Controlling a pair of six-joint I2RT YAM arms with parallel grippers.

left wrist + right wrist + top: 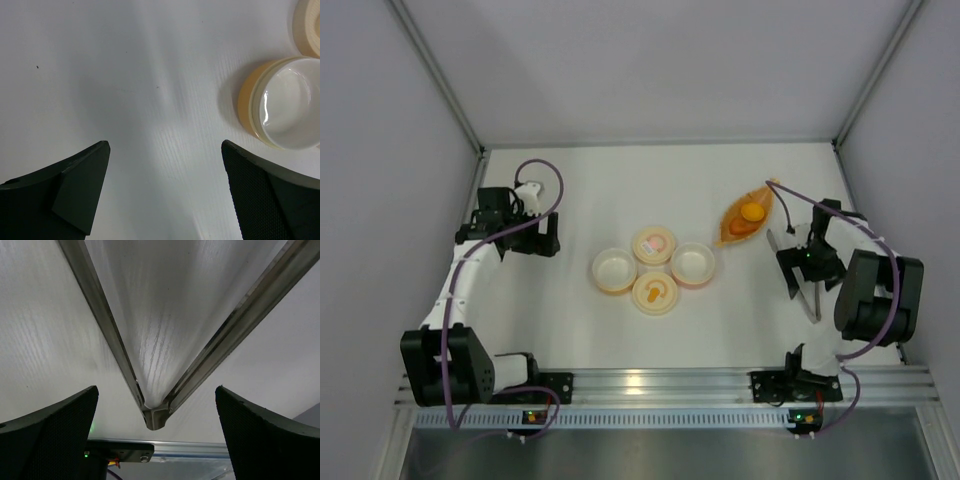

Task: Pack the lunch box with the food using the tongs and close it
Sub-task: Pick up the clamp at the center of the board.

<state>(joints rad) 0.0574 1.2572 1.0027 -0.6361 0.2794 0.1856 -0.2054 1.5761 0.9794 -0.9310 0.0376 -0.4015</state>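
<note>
The lunch box stands open mid-table as a yellow-orange tub (614,270) (285,102) and a pink tub (692,264), both empty. Two cream lids lie between them, one pink-marked (654,244), one orange-marked (656,293). The food shows as an orange-yellow ball (751,212) in the leaf dish. The silver tongs (810,303) (107,325) lie flat at the right, joined end toward the near rail. My right gripper (802,288) (156,388) hangs open over that joined end, a finger on each side, not touching. My left gripper (548,238) (165,144) is open and empty, left of the yellow tub.
An orange leaf-shaped dish (745,220) sits at the right, beyond the tongs. Grey walls close in the table on three sides. The metal rail (660,380) with the arm bases runs along the near edge, just past the tongs' joined end.
</note>
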